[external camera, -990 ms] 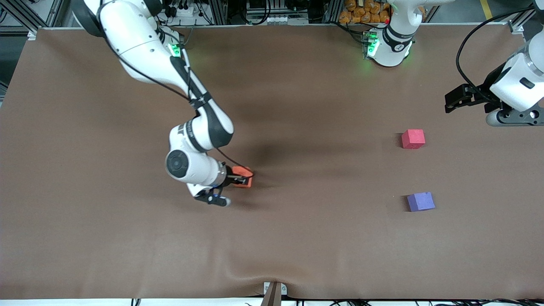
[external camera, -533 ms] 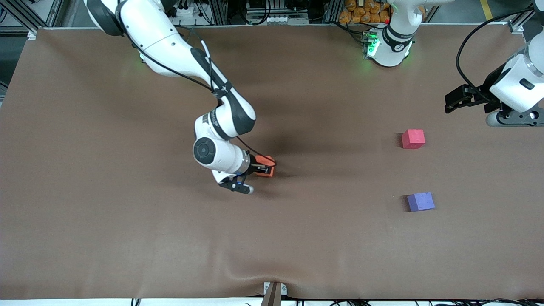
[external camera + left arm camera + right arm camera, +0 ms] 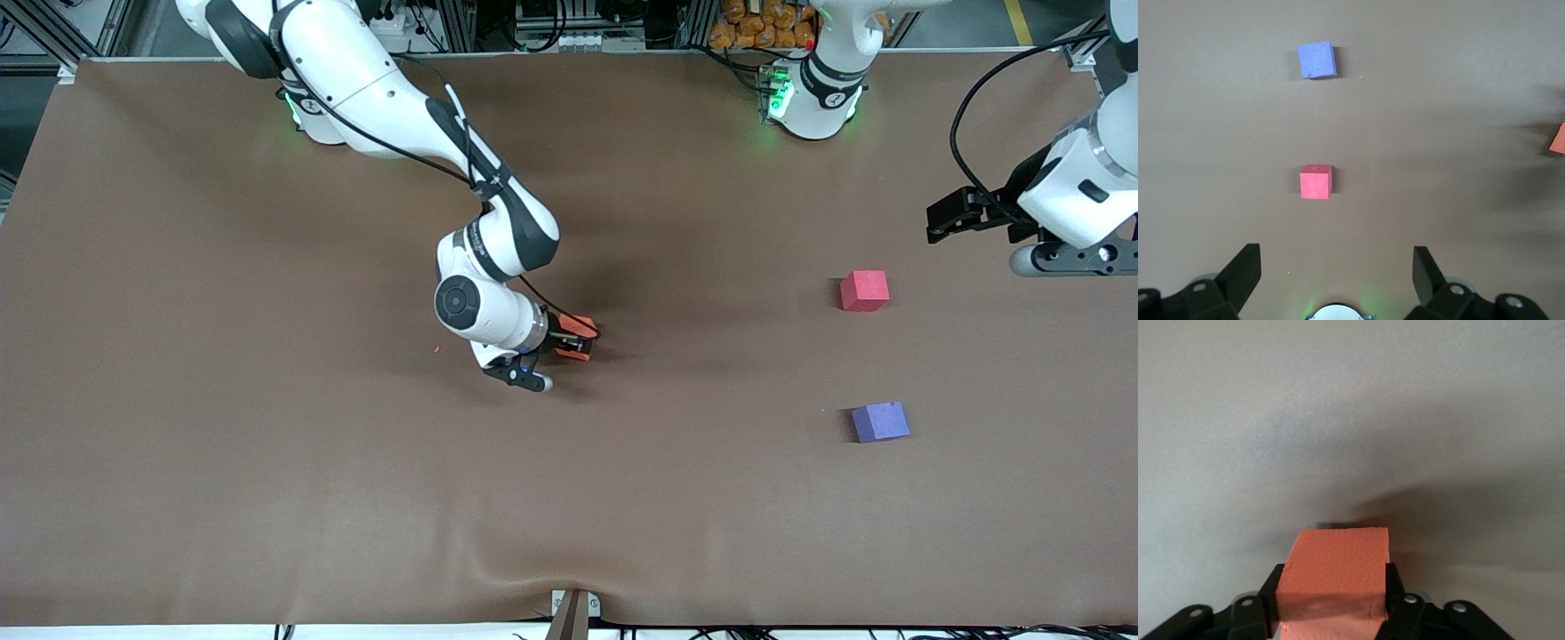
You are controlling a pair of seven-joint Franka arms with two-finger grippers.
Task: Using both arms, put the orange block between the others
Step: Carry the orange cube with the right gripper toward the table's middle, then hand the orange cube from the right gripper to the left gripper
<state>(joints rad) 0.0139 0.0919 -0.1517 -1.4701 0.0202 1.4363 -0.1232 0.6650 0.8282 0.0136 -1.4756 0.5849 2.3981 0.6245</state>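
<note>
The orange block [image 3: 580,338] sits between the fingers of my right gripper [image 3: 574,341], low over the middle of the brown table. In the right wrist view both black fingers [image 3: 1269,593] press the sides of the orange block [image 3: 1335,570]. The pinkish-red cube [image 3: 864,291] and the purple-blue cube [image 3: 880,421] rest apart toward the left arm's end, the purple-blue one nearer the camera. My left gripper [image 3: 933,222] hangs open and empty near that end. Its wrist view shows the pinkish-red cube [image 3: 1316,182], the purple-blue cube [image 3: 1317,60] and a corner of the orange block [image 3: 1558,139].
A brown cloth [image 3: 267,462] covers the whole table, with a ripple by the bracket [image 3: 573,610] at the front edge. A tiny orange crumb [image 3: 436,349] lies beside the right arm's wrist. Bare cloth separates the two resting cubes.
My right arm has carried the orange block toward the left arm's end of the table. The left arm has shifted slightly; both other cubes have stayed put.
</note>
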